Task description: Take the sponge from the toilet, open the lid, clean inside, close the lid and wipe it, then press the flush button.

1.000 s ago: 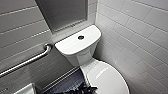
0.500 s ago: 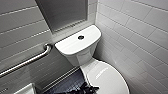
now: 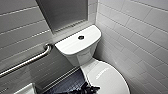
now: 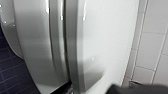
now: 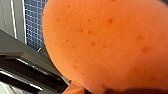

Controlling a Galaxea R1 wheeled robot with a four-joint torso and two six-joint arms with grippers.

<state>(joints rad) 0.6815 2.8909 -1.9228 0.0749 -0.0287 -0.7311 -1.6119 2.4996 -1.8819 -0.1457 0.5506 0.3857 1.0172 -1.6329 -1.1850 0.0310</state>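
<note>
Head view: toilet [image 3: 82, 56] against tiled wall [image 3: 140, 32], lid [image 3: 107, 77] down. Left wrist view: toilet side close up, left hand open. Right wrist view: sponge [image 5: 105, 42] gripped in right hand. Flush button [image 3: 81, 37] atop tank [image 3: 72, 46], head view.

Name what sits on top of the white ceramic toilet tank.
A small round dark flush button sits on the flat white tank cover. The cover hides the tank's inside, so nothing in there can be seen.
</note>
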